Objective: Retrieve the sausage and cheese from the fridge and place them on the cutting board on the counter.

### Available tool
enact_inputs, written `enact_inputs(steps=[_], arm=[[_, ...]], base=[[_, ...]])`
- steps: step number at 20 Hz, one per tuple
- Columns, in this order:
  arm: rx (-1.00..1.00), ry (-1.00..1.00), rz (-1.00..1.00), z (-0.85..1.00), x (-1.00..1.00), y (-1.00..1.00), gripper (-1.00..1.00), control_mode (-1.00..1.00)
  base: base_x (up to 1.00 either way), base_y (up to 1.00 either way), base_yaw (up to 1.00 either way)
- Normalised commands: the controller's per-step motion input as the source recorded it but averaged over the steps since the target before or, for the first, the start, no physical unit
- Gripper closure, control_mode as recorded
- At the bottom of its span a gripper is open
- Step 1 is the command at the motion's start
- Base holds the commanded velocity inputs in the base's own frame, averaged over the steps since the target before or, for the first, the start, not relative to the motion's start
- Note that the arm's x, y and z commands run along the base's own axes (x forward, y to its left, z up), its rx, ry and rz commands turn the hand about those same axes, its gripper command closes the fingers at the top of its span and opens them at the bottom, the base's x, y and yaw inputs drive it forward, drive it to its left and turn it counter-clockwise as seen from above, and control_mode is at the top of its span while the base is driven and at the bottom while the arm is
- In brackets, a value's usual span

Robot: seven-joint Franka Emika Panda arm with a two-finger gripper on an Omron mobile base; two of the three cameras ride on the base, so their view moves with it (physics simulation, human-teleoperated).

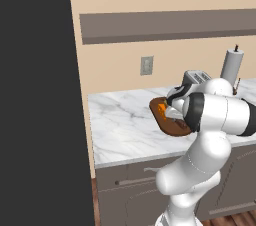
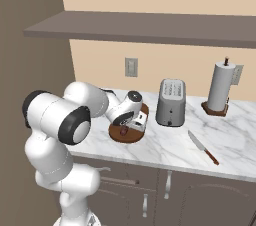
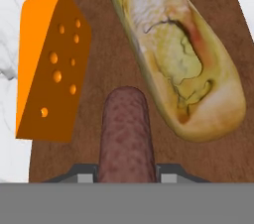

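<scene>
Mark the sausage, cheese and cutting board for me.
sausage [image 3: 125,134], hand view, middle of its dark red body between the fingertips.
cheese [image 3: 52,64], hand view, holed orange side face.
cutting board [image 3: 99,15], hand view, bare wood between the cheese and the tan-yellow food.

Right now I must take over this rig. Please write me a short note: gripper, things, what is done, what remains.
Gripper: shut on the sausage, low over the cutting board on the counter.
Cheese: already on the board, beside the sausage; a tan-yellow food item lies on the sausage's other side.
Done: both items brought from the fridge.
Left: release the sausage, lift the arm away.
</scene>
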Motion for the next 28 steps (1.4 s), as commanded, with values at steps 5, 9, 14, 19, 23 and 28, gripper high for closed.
enact_inputs(steps=[5, 9, 14, 19, 23, 28], arm=[[0.01, 0.00, 0.00, 0.00, 0.00, 0.00, -1.00, -1.00], [0.02, -0.02, 0.00, 0.01, 0.00, 0.01, -1.00, -1.00], [0.03, -0.02, 0.00, 0.12, 0.00, 0.00, -1.00, -1.00], [0.05, -0.01, 0.00, 0.57, -0.05, 0.00, -1.00, -1.00], [0.02, 0.00, 0.00, 0.77, -0.31, 0.00, -1.00, -1.00], [0.00, 0.00, 0.00, 0.76, -0.61, 0.00, -1.00, -1.00]], base=[[0.00, 0.00, 0.00], [0.00, 0.00, 0.00], [0.00, 0.00, 0.00], [0.00, 0.00, 0.00], [0.00, 0.00, 0.00], [0.00, 0.00, 0.00]])
